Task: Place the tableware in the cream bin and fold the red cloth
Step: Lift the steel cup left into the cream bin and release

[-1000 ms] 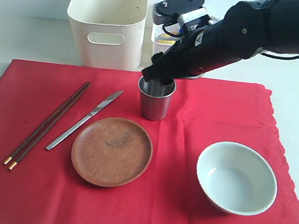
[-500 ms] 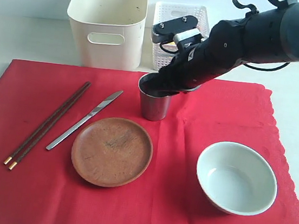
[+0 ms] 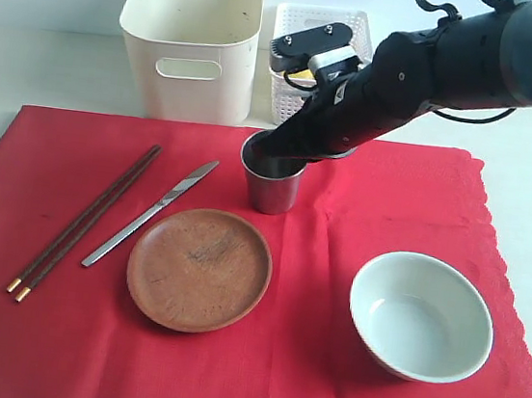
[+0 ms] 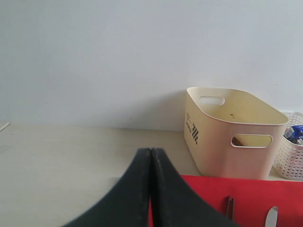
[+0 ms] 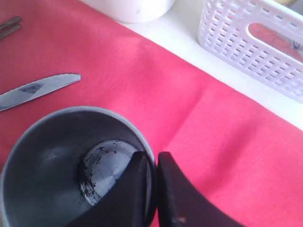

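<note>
On a pale table (image 3: 59, 67) the red cloth (image 3: 391, 205) lies flat. The right gripper (image 5: 156, 187) pinches the wall of the steel cup (image 3: 272, 192), one finger inside. The cup stands mid-cloth. The cream bin (image 3: 186, 100) is at eleven o'clock from it, just past the cloth's edge.

Steel cup (image 3: 273, 190) partly behind right arm (image 3: 438, 65)
</note>
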`<state>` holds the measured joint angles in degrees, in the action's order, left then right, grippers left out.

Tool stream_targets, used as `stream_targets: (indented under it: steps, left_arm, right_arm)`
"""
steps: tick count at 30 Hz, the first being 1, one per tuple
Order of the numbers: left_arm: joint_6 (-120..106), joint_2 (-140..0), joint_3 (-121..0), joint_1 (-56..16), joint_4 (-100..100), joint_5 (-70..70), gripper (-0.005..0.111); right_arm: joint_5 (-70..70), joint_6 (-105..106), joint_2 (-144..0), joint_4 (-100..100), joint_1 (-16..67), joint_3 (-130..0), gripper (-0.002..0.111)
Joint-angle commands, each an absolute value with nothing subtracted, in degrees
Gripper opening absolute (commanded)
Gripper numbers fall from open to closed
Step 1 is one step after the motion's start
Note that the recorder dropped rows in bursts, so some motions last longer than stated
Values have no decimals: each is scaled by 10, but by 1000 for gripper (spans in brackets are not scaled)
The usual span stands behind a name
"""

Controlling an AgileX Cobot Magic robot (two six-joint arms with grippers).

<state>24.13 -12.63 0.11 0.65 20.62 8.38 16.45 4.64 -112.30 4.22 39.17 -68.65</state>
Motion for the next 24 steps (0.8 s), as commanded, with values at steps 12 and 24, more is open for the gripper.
stream_targets:
  steps: [12,24]
  left_arm:
    - [242,-124,0,8,206,83,1]
    - [242,-124,0,8,206,83,1]
  right_arm:
    - [170,35,-1019,65,390,-690,0]
    - [42,46,-995,172,393,-691,0]
